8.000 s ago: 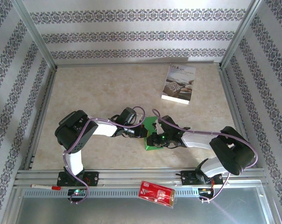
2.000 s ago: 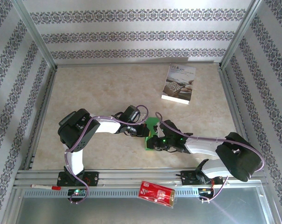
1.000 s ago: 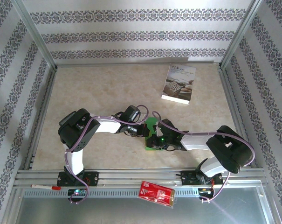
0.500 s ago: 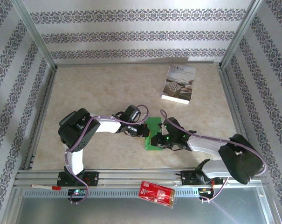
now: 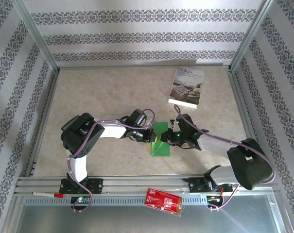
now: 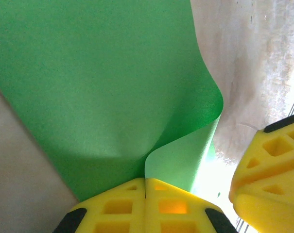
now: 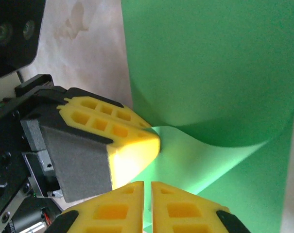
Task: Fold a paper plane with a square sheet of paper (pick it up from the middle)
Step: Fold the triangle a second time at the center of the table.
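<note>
- The sheet of paper lies on the table close to the middle, between the two hands; from above it looks like a narrow strip, so I judge that a lengthwise fold is started, but there is no pointed nose and no wings
- The left hand has its fingers pressed together on a curled-up flap of the paper
- The right hand is almost closed and hovers free of the same raised flap, just beside the left hand
- Most of the folding is left to do, in my judgement
- Compared with half a second ago, the right hand has moved toward the far edge, and the near part of the paper is now uncovered; the left hand, the booklet and the red packet are where they were
</note>
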{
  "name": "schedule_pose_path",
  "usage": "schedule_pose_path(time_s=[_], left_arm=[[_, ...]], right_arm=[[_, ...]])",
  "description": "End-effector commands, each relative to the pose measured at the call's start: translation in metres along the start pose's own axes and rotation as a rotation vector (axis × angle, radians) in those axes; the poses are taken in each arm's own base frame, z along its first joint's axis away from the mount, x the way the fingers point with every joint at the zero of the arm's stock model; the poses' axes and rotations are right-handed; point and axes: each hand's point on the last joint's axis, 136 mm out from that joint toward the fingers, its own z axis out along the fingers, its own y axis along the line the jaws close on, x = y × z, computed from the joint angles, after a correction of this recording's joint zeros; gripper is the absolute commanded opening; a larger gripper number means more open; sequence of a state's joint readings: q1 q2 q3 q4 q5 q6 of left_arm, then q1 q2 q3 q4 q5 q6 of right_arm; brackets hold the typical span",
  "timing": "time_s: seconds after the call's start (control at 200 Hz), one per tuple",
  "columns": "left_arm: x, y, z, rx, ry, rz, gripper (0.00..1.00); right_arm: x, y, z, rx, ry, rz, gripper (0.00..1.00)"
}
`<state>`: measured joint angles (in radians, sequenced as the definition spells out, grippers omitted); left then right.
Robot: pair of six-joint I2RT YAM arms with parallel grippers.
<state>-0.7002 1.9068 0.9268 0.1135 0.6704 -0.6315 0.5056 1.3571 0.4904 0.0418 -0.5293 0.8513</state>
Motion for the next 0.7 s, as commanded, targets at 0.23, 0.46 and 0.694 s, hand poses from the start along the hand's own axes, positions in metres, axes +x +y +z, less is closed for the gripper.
schedule_pose_path(time_s=[0.23,0.46,0.694], left_arm=[[0.042,0.065,0.018,-0.230,0.099,-0.074,0.00],[0.042,0.066,0.018,-0.231,0.098,-0.074,0.00],[0.042,0.067,0.020,-0.232,0.099,-0.071,0.00]], right_arm=[[-0.004,-0.012,0.015,0.043,0.046,-0.012,0.12],[0.001,-0.029,0.018,0.074,0.066,0.003,0.12],[0.007,-0.044,0.019,0.107,0.079,0.013,0.11]])
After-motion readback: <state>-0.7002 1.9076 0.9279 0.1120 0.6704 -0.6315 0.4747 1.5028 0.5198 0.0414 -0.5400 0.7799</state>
